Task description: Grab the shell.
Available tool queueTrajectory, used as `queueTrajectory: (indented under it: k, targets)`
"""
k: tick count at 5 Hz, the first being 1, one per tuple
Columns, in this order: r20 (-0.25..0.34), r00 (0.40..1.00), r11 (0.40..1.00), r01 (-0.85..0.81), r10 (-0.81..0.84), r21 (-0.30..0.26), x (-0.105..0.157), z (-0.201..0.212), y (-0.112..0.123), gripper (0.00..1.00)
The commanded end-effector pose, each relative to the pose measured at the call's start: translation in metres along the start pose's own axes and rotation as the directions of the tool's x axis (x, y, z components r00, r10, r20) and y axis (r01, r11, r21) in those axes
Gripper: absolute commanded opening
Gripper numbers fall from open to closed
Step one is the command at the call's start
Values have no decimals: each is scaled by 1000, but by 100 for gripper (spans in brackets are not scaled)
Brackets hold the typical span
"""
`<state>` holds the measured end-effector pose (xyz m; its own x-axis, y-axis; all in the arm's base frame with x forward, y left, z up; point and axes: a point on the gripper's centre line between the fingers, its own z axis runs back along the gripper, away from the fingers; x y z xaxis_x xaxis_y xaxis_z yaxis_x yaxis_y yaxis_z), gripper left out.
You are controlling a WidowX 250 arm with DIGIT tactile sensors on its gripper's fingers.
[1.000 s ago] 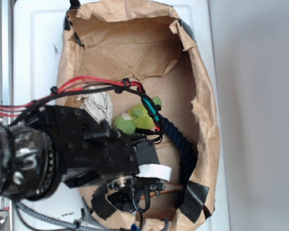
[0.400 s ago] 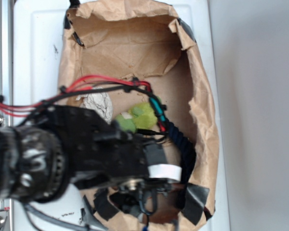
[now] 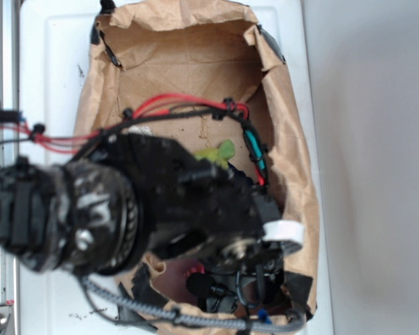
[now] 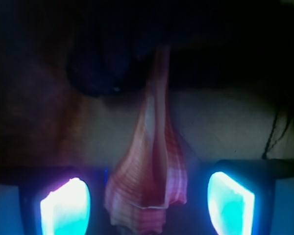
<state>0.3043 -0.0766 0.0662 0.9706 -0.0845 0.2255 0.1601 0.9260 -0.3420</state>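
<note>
In the wrist view the shell (image 4: 149, 186) lies between the two glowing fingers (image 4: 66, 208), its ribbed broad end nearest the camera and its tapered tail pointing away toward a dark rope (image 4: 108, 63). The fingers stand wide, a gap showing on each side of the shell. From outside, the arm (image 3: 126, 209) hangs over the brown paper bag (image 3: 293, 153) on the white worktop (image 3: 49, 70), hiding the shell; a bit of green plush (image 3: 216, 152) peeks out.

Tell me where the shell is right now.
In the wrist view the shell lies between the two glowing fingers, its narrow tail pointing away toward a dark object; the exterior view hides it behind the arm.
</note>
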Motion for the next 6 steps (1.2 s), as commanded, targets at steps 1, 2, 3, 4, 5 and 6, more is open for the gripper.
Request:
queueTrajectory:
  k: [1, 2, 3, 4, 5, 6]
  targets:
    - [61, 998, 1000, 19, -19, -6, 17, 26, -6, 100]
    - [102, 994, 999, 25, -30, 49, 13, 14, -10, 100]
    - [136, 990, 998, 12, -20, 59, 12, 2, -13, 100]
    - [167, 985, 992, 32, -52, 122, 5, -21, -15, 100]
    - [172, 985, 986, 1, -31, 169, 2, -31, -9, 0]
    - [198, 980, 986, -10, -23, 164, 1, -26, -2, 0]
